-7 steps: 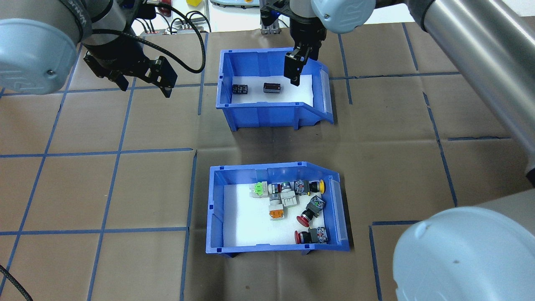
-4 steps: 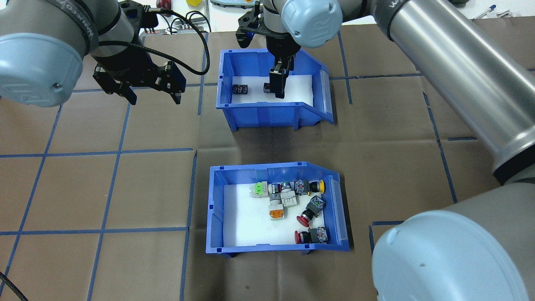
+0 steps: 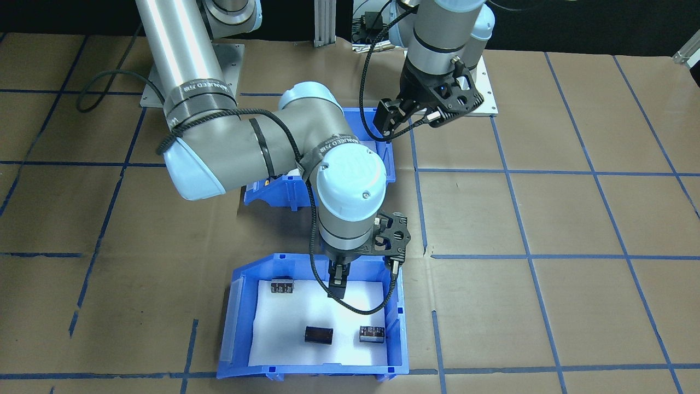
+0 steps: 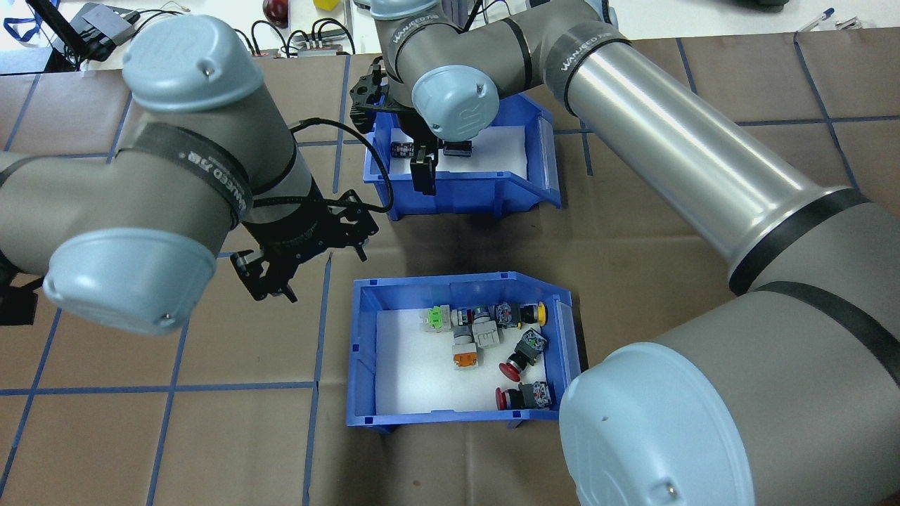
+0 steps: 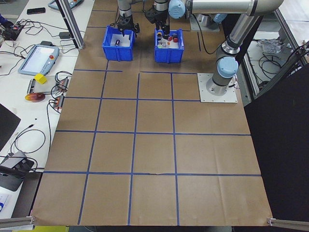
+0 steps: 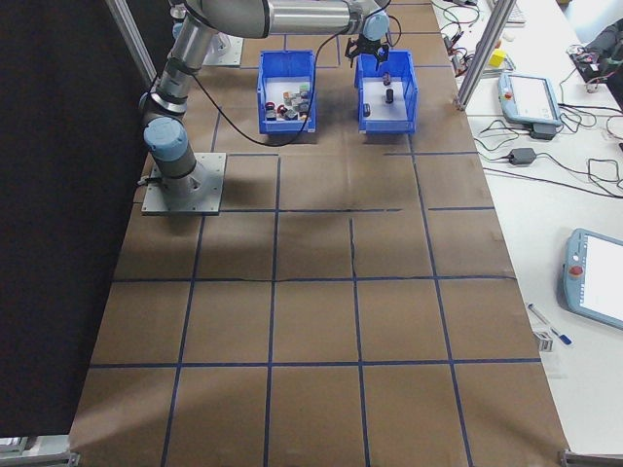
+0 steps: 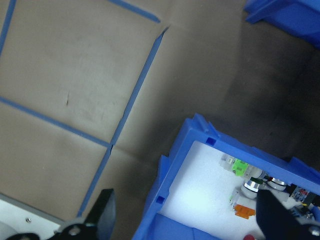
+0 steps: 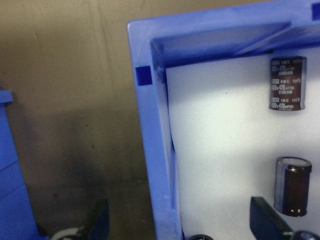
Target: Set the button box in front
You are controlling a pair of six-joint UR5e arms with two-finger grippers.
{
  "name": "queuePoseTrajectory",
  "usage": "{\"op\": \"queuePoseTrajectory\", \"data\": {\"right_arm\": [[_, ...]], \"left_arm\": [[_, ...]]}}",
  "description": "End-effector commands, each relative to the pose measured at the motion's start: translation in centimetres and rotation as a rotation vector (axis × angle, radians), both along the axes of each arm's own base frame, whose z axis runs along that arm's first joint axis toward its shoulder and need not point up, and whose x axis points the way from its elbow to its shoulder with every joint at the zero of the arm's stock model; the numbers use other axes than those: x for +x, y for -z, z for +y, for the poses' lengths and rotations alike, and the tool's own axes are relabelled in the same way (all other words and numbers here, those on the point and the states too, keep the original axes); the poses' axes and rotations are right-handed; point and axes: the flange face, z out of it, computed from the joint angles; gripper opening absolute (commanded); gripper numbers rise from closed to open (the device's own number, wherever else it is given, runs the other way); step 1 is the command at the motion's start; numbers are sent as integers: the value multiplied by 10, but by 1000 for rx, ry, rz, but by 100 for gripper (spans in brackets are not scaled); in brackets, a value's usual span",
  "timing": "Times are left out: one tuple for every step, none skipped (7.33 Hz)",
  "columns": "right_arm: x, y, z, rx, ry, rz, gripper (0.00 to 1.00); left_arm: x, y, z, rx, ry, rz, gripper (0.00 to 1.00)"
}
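The button box is a blue bin with a white liner, holding several switches with red, orange, yellow and green parts. It sits near the robot's side of the table. My left gripper hovers open just beyond the box's left far corner. In the left wrist view that corner of the button box lies between the spread fingers. In the front-facing view the right arm hides most of the button box. My right gripper is open and empty, and it straddles a wall of the other bin.
The other blue bin holds black cylinders on white foam and stands farther from the robot. In the right wrist view its wall runs between the fingers. Brown paper with a blue tape grid covers the table.
The left gripper swung from the far left toward the button box's left far corner. The right gripper moved from the far bin's right side, leftward and nearer, to its near wall.
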Motion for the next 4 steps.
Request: {"op": "queuePoseTrajectory", "data": {"right_arm": [[-3, 30, 11, 52, -4, 24, 100], [-5, 34, 17, 63, 2, 28, 99], [-4, 29, 15, 51, -3, 23, 68], [-4, 24, 13, 39, -3, 20, 42]], "left_arm": [[-4, 21, 60, 26, -338, -18, 99], [-15, 33, 76, 71, -441, 6, 99], [-27, 37, 82, 81, -530, -6, 99], [-41, 37, 84, 24, -528, 21, 99]]}}
